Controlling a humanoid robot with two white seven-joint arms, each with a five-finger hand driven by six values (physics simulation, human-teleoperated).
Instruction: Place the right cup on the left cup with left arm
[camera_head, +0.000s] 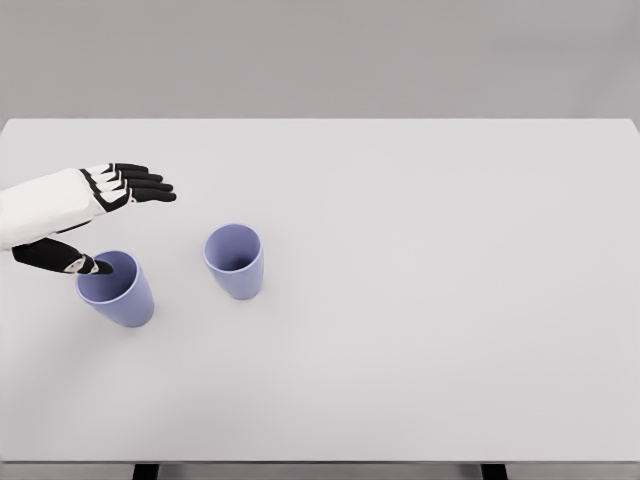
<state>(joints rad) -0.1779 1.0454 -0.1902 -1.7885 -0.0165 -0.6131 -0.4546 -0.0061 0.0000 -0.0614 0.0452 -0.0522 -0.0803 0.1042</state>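
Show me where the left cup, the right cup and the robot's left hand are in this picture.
left cup (118, 296), head view, on its outer wall.
right cup (238, 274), head view, on its front wall.
left hand (75, 198), head view, on the back of the hand.

A white table (420, 330) fills the view, with a plain grey wall (320, 55) behind it.

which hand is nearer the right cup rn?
Left. The left hand is open above the left cup, thumb over its rim, with the right cup standing apart to its right on the table. The right hand is not in view.
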